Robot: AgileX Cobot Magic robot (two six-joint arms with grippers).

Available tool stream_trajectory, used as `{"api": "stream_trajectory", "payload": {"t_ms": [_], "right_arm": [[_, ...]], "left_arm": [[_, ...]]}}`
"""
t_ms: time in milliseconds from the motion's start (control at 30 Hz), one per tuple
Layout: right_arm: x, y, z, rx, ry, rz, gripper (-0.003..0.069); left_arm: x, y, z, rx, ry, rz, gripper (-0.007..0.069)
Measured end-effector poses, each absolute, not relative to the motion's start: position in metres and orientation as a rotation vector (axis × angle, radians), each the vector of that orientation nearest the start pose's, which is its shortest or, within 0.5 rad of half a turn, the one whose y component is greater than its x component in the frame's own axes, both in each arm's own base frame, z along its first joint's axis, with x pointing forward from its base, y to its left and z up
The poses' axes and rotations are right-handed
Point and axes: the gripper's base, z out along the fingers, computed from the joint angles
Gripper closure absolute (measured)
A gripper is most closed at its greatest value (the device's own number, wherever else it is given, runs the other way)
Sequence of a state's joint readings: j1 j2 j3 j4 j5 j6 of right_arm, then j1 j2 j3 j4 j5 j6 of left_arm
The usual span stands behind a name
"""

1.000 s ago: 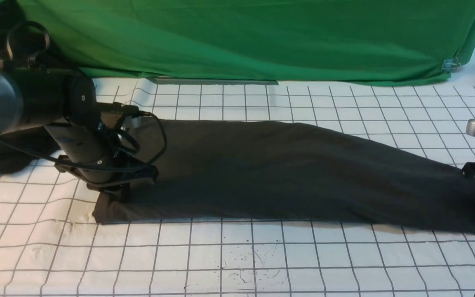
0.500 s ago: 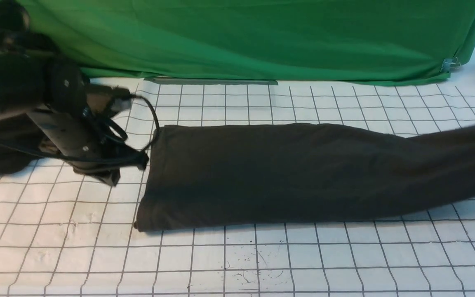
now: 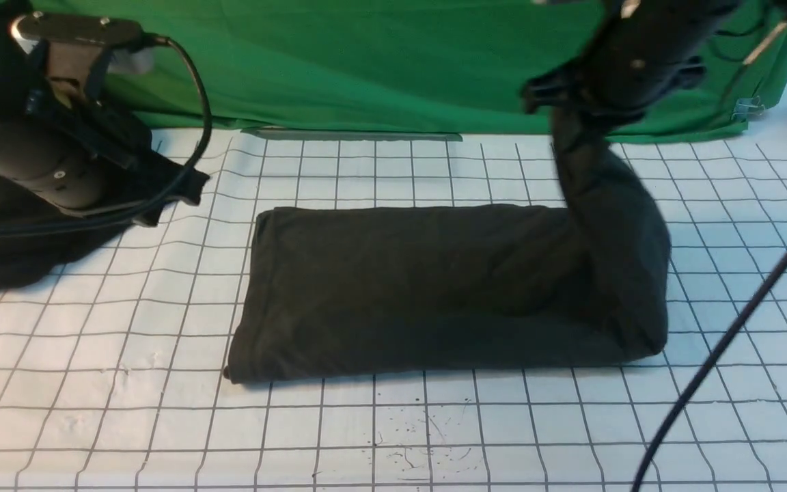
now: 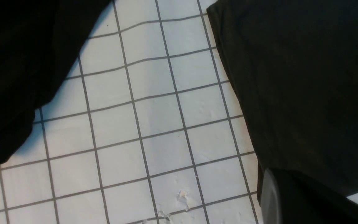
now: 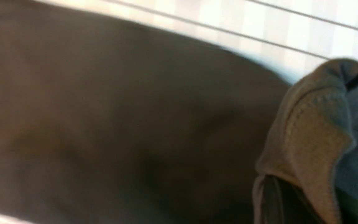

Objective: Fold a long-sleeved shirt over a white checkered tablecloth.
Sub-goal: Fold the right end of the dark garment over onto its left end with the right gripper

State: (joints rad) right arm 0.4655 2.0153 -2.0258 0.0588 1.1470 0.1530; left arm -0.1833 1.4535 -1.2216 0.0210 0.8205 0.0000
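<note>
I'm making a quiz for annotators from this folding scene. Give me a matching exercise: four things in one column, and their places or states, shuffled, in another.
1 long-sleeved shirt
2 green backdrop
3 black heap of cloth
4 right gripper

A hangs behind the white checkered tablecloth
B bunched at the far left
C raised, shut on a cloth end
D mostly flat, one end lifted

Pairs: 1-D, 2-A, 3-B, 4-C

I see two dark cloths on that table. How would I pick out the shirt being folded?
Start at the white checkered tablecloth before the green backdrop. In its middle lies the long-sleeved shirt, a flat dark oblong with its right end held up by the right gripper. The other dark cloth is a crumpled heap at the left edge.
</note>
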Motion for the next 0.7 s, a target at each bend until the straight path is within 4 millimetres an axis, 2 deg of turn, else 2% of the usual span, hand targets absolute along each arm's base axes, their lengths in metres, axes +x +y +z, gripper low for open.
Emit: {"api": "stream_trajectory", "payload": {"t_ms": [33,67,200,333,400,433,500,600,700], "right_arm": [[0.398,0.213,0.327,-0.414,2.617,0.302,0.0642],[0.395,0.237,0.321,-0.457,2.613,0.357,0.0642],[0.386,0.295,0.3,-0.575,2.608,0.471,0.0642],[0.378,0.337,0.284,-0.647,2.56,0.54,0.0641],[0.376,0.346,0.277,-0.654,2.556,0.564,0.0634],[0.374,0.357,0.268,-0.654,2.551,0.601,0.061],[0.373,0.365,0.262,-0.634,2.55,0.639,0.0578],[0.371,0.378,0.248,-0.606,2.552,0.724,0.0435],[0.368,0.385,0.245,-0.608,2.553,0.763,0.0262]], "left_arm": [[0.303,-0.055,0.319,0.244,2.525,-0.047,0.0629],[0.303,-0.055,0.318,0.245,2.534,-0.046,0.0629],[0.302,-0.054,0.317,0.239,2.55,-0.047,0.0629],[0.301,-0.054,0.317,0.235,2.556,-0.048,0.0629],[0.301,-0.054,0.317,0.235,2.557,-0.048,0.0629],[0.301,-0.054,0.317,0.235,2.558,-0.047,0.0629],[0.301,-0.054,0.317,0.235,2.559,-0.047,0.0629],[0.3,-0.054,0.316,0.232,2.566,-0.048,0.0629],[0.3,-0.054,0.316,0.232,2.566,-0.048,0.0629]]}}
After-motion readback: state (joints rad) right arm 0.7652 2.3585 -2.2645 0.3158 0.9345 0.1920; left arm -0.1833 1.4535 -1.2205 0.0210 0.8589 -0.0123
